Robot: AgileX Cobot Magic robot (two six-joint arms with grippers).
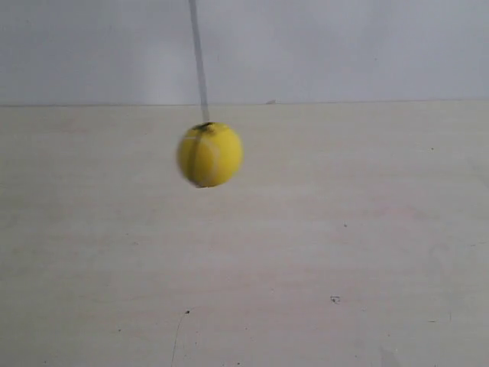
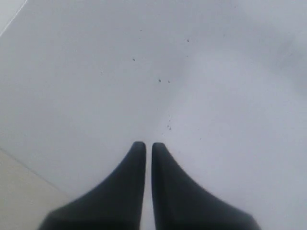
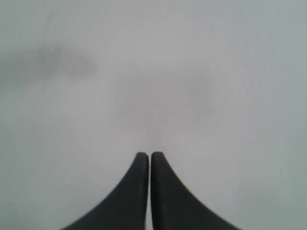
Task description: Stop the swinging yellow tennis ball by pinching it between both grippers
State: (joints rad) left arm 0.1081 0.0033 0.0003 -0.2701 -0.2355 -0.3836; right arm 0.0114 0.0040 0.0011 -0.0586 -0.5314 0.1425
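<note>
The yellow tennis ball (image 1: 210, 154) hangs on a thin dark string (image 1: 199, 61) above the pale table, left of centre in the exterior view, slightly blurred. Neither arm shows in that view. In the left wrist view my left gripper (image 2: 148, 143) is shut, its two black tapering fingers (image 2: 120, 191) nearly touching, with only a plain grey-white surface ahead. My right gripper (image 3: 150, 154) is also shut, with nothing between its fingers, facing a blank grey surface. The ball appears in neither wrist view.
A pale wooden tabletop (image 1: 306, 252) fills the lower exterior view, meeting a light grey wall (image 1: 344, 46) behind. A beige strip (image 2: 19, 187) shows at one corner of the left wrist view.
</note>
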